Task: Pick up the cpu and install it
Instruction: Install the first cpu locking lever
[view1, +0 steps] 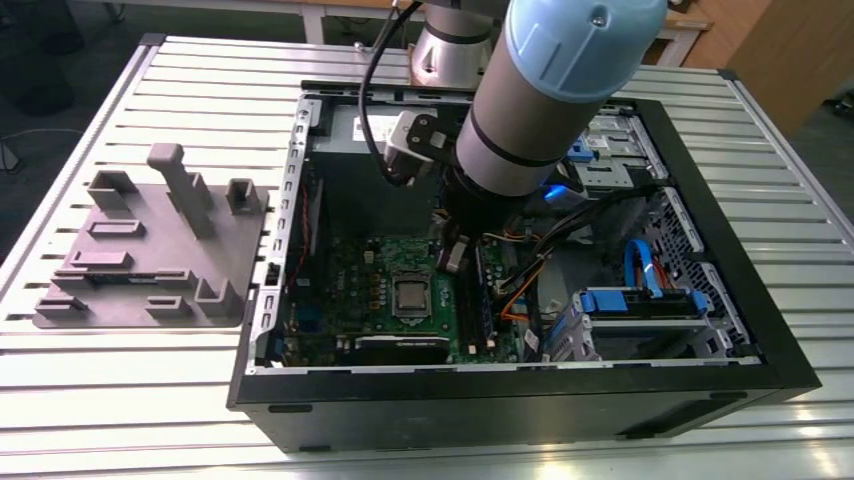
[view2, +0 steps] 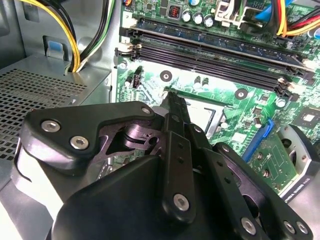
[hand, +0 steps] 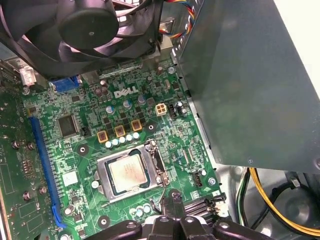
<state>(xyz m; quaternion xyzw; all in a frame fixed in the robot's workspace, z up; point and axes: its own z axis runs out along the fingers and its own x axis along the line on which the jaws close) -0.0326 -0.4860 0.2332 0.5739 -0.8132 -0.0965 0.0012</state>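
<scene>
The cpu (hand: 127, 172) is a small silvery square lying flat inside the metal socket frame on the green motherboard (hand: 75, 150). In the exterior view the cpu (view1: 411, 295) sits mid-board inside the open computer case. My gripper (view1: 454, 258) hangs over the board just to the exterior view's right of the socket. In both wrist views its black fingers meet in one narrow tip, shut with nothing seen between them. The gripper (hand: 172, 197) hovers beside the socket's edge, where a thin metal lever (hand: 163, 186) runs toward it. The gripper (view2: 171, 97) points at the board near the socket.
A grey plastic plate with upright blocks (view1: 147, 250) lies outside the case at the exterior view's left. A black fan (hand: 90, 25) and a grey metal box (hand: 250, 75) flank the board. Memory slots (view2: 210, 55), loose cables (hand: 270, 200) and blue drive brackets (view1: 641, 300) crowd the case.
</scene>
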